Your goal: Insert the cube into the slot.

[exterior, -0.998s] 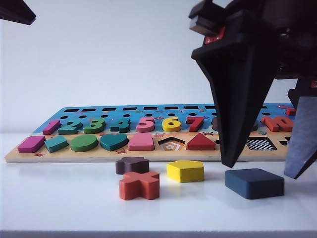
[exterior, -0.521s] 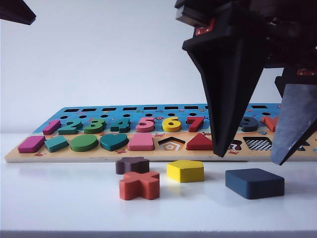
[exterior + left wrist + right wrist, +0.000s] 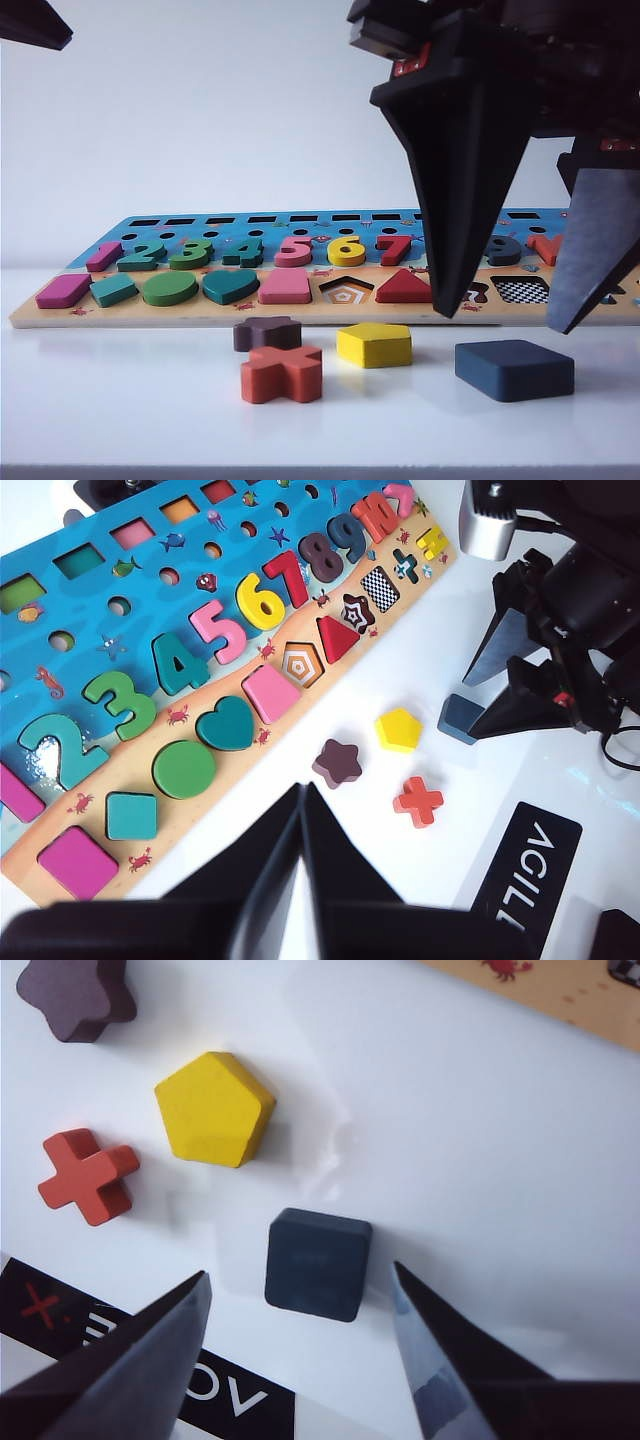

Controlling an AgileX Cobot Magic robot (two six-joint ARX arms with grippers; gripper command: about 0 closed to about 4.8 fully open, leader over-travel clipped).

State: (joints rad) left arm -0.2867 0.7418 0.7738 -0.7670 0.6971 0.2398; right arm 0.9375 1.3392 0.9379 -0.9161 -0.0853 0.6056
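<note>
- Cube [image 3: 318, 1262] lies flat on the white bench [image 3: 120, 400], in front of the puzzle board [image 3: 60, 312] and apart from it, with nothing holding it
- Right hand [image 3: 300, 1305] hangs above the cube with its two dark fingers spread wide; in the right wrist view the cube sits in the gap between the fingertips, touching neither
- From the exterior view the right hand [image 3: 505, 322] has its fingertips raised off the bench, above the cube [image 3: 514, 369], one to either side
- Slot [image 3: 524, 290], with its checkerboard bottom, is in the front row of the board near its right end, behind the cube and partly framed by the right hand's fingers
- Yellow pentagon [image 3: 374, 344], red cross [image 3: 282, 373] and brown star [image 3: 267, 333] lie on the bench to the left of the cube, well apart from it
- Left hand [image 3: 300, 810] is off to the side over the bench near the board's other end; its fingers meet at the tips and hold nothing
</note>
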